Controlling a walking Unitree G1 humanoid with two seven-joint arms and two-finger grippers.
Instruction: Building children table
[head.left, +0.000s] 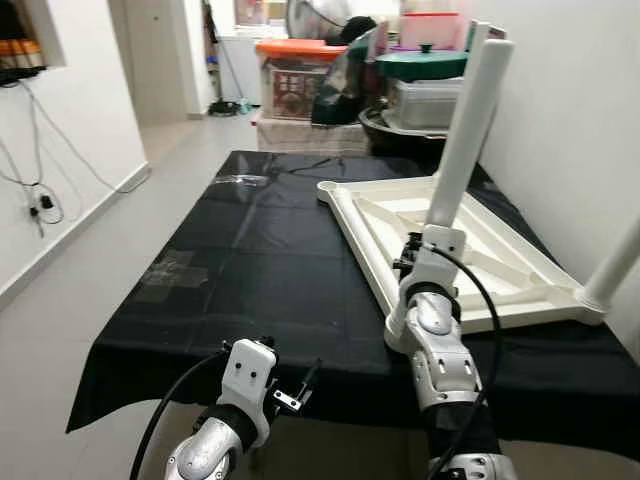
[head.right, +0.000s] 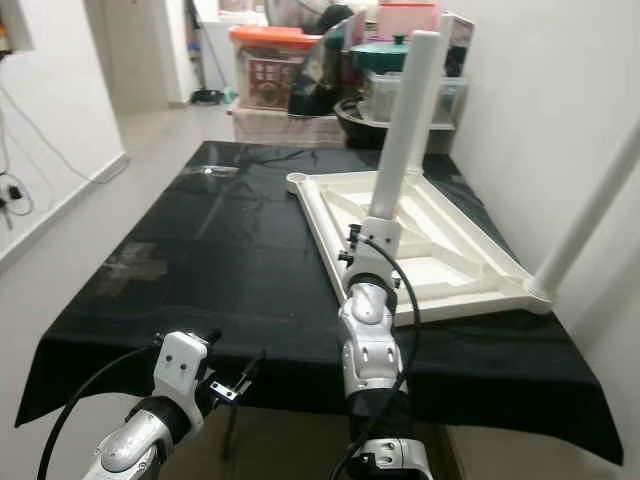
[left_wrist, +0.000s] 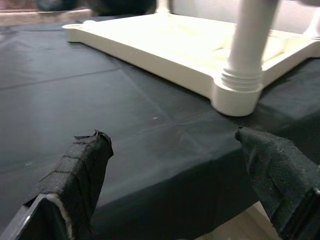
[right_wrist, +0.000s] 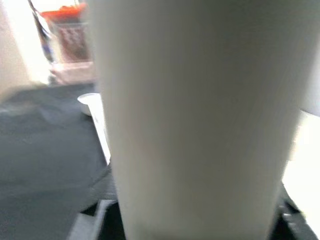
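A white children's tabletop (head.left: 362, 248) lies upside down on the black-covered table (head.left: 250, 260), toward the right. One white leg (head.left: 468, 130) stands upright in the tabletop's near left corner socket (left_wrist: 237, 95). My right gripper (head.left: 437, 232) is shut on this leg low down, and its dark fingers (right_wrist: 95, 215) flank the leg in the right wrist view. A second white leg (head.left: 612, 265) rises from the near right corner. My left gripper (left_wrist: 170, 137) hangs open at the table's front edge, holding nothing. An empty socket (head.right: 297, 182) shows at the far left corner.
Beyond the table's far end are stacked storage goods: an orange-lidded bin (head.left: 295, 75), a green-lidded pot (head.left: 420, 65) and a metal tray (head.left: 425, 100). A white wall (head.left: 580, 120) runs close along the right. Tiled floor (head.left: 90, 260) lies on the left, and cables (head.left: 40, 205) hang on the left wall.
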